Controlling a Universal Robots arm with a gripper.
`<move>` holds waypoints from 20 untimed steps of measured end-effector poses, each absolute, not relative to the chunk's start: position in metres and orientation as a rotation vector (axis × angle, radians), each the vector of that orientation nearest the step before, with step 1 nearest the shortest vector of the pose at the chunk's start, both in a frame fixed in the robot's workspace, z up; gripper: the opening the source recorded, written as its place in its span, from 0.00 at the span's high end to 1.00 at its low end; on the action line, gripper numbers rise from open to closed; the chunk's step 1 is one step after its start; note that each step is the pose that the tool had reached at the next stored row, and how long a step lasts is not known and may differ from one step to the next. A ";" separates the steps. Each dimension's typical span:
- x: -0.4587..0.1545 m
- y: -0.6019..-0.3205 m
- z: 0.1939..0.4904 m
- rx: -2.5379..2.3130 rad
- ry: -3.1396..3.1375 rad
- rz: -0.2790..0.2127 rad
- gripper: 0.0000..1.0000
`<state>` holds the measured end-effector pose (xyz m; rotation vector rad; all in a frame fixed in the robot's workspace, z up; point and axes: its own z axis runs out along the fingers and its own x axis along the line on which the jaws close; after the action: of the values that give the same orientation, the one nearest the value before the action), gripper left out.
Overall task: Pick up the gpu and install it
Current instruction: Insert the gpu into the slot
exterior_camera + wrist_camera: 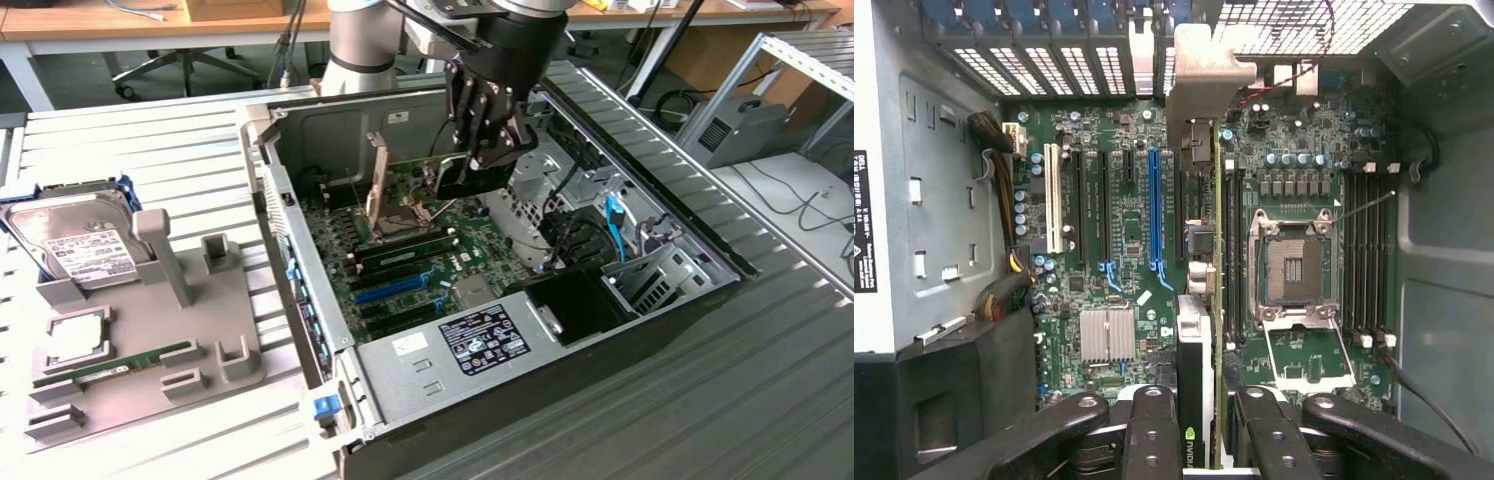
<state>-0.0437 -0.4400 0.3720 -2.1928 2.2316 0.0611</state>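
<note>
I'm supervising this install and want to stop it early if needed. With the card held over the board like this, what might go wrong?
1. The gripper holds the gpu edge-down above the motherboard; if it comes down misaligned, its edge may press on board parts.
2. The open CPU socket lies just beside the gpu; a sideways drift might damage it.
3. The metal bracket may catch on the case's rear wall.

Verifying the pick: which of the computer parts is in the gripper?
The gpu, clamped edge-on in the gripper above the motherboard; the hard drive and RAM stick sit on the tray.
</note>
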 end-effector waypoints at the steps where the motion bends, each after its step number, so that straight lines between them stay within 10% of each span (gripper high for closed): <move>1: -0.044 -0.440 0.372 -2.193 2.231 0.061 0.73; 20: -0.054 -0.440 0.351 -2.191 2.229 0.057 0.73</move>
<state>-0.0543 -0.4400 0.3512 -2.1912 2.2295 0.0567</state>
